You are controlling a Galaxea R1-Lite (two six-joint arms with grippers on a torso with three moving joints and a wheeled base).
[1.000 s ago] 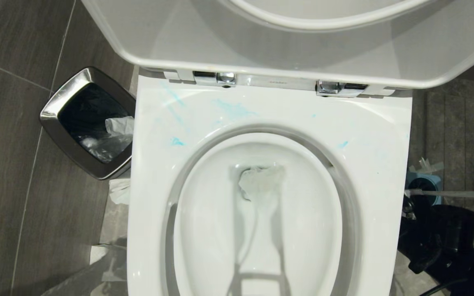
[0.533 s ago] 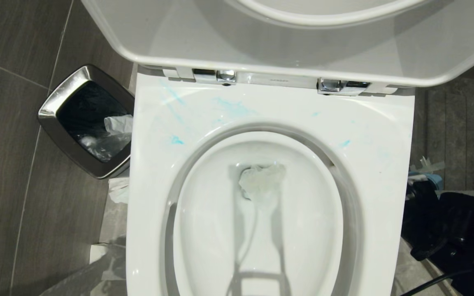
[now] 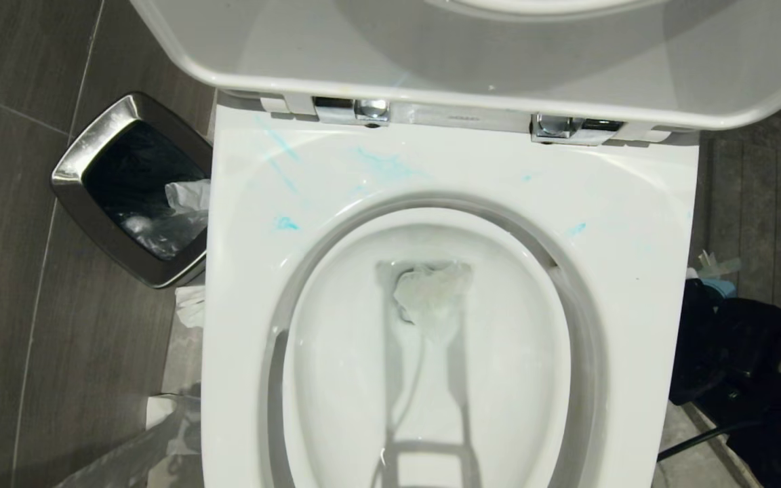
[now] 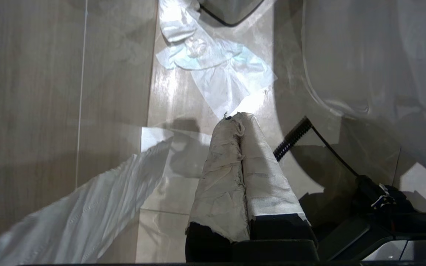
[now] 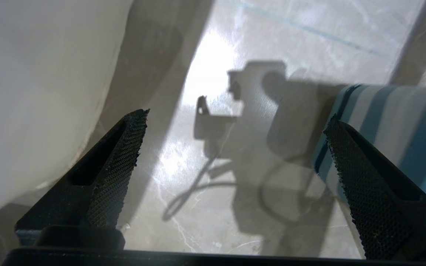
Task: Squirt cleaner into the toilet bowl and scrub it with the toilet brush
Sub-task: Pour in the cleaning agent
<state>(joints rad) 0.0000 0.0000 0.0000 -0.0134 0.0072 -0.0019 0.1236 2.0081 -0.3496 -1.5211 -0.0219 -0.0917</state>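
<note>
1. A bathroom floor (image 3: 17,271) of dark grey tiles surrounds a white toilet bowl (image 3: 641,224), seen from above with its seat and lid (image 3: 431,61) raised on chrome hinges.
2. Thin turquoise smears of cleaner (image 3: 384,166) lie on the back part of the toilet's rim, just in front of the hinges, with small spots to either side.
3. A crumpled wad of paper (image 3: 428,295) sits at the bottom of the toilet basin.
4. A square steel bin (image 3: 78,159) with a black liner stands on the floor left of the toilet; sheets of tissue (image 3: 190,308) lie just beside the toilet's left flank.
5. The right hand (image 5: 235,147) hangs low over the floor right of the toilet, its fingers spread wide and empty; the blue-and-grey striped brush holder (image 5: 394,122) lies just beyond one fingertip.
6. The left hand (image 4: 240,123), fingers wrapped in white cloth, is pressed closed on nothing, left of the toilet above the tissue.
</note>
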